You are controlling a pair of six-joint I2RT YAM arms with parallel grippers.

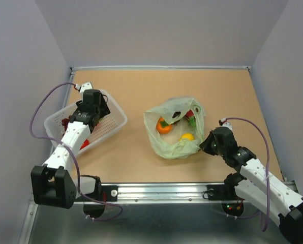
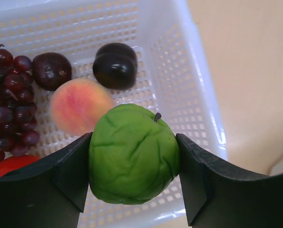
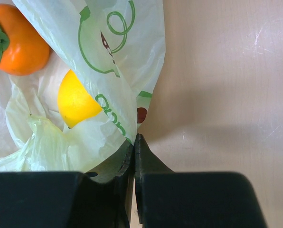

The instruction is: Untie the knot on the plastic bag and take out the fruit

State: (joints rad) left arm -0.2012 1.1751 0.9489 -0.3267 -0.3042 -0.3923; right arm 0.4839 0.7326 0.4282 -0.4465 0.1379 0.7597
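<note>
On the tan surface (image 1: 141,91) the plastic bag (image 1: 167,147) lies open. The left gripper (image 2: 133,156) clamps a green lime (image 2: 127,175) above the white basket (image 2: 198,95), and the right gripper (image 3: 134,152) pinches the bag's edge. Next, probably: drop the lime, then fetch the orange (image 3: 20,40) and lemon (image 3: 75,102).

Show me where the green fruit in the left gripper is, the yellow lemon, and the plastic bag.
green fruit (image 2: 132,154): left wrist view, middle of its wrinkled front.
lemon (image 3: 75,97): right wrist view, its bare yellow side.
plastic bag (image 3: 132,52): right wrist view, the printed flap over the lemon.
</note>
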